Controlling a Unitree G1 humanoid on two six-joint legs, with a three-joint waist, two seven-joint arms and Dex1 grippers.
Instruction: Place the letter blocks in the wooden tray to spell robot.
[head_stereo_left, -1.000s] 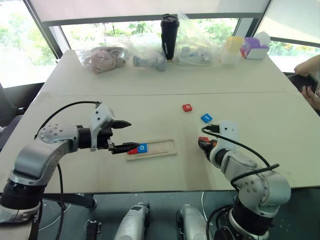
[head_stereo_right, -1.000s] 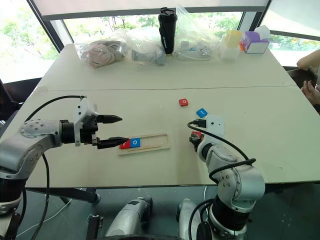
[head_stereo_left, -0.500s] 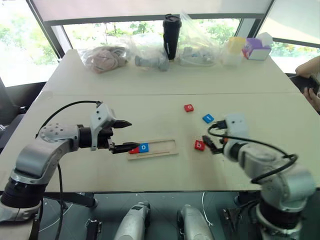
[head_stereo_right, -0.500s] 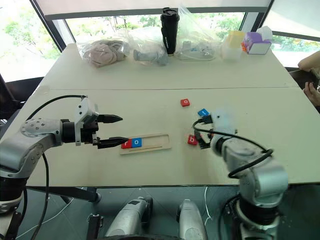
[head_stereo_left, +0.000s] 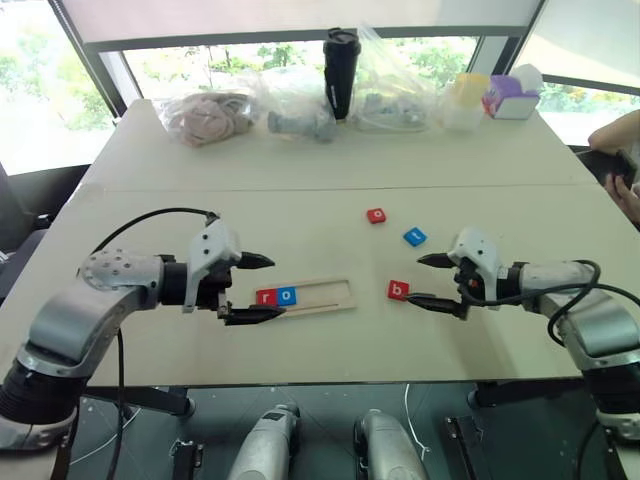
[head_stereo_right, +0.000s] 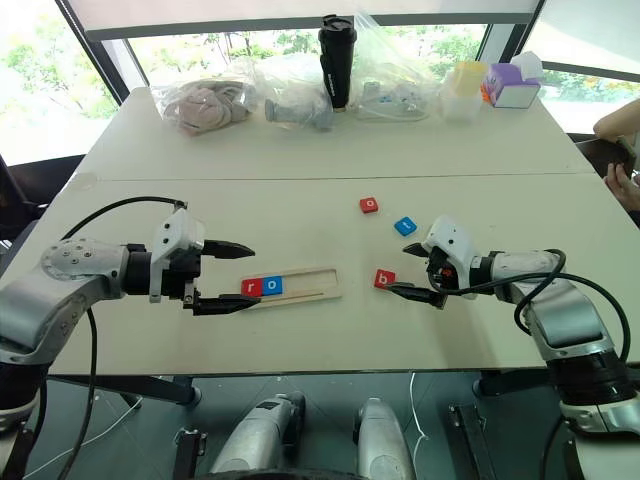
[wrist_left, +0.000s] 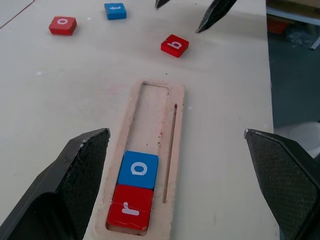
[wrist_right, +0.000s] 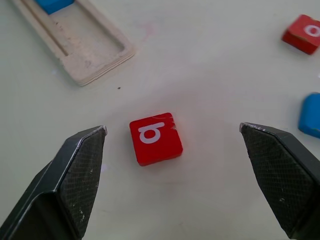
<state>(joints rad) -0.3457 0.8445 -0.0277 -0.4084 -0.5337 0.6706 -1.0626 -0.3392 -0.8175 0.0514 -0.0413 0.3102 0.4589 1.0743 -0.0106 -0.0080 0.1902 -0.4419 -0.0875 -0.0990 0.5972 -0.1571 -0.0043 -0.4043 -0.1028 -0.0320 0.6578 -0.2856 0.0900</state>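
The wooden tray (head_stereo_left: 330, 293) lies near the table's front, with a red r block (head_stereo_left: 266, 297) and a blue o block (head_stereo_left: 287, 295) at its left end. My left gripper (head_stereo_left: 278, 288) hovers open over that end, holding nothing. A red b block (head_stereo_left: 398, 290) lies flat on the table right of the tray. My right gripper (head_stereo_left: 414, 279) stands open just right of it, one finger on each side and not touching it. In the right wrist view the b block (wrist_right: 155, 137) sits between the fingers. Farther back lie a blue t block (head_stereo_left: 414, 236) and a red o block (head_stereo_left: 376, 215).
Along the far edge stand plastic bags (head_stereo_left: 210, 115), a black tumbler (head_stereo_left: 339, 70), a yellow-lidded container (head_stereo_left: 464, 100) and a purple box (head_stereo_left: 510, 98). A person's hand (head_stereo_left: 620, 165) shows at the right edge.
My right gripper has opened and let go of the red b block, which now lies on the table; the arm swung out to the right. My left gripper drew back slightly, uncovering the r block.
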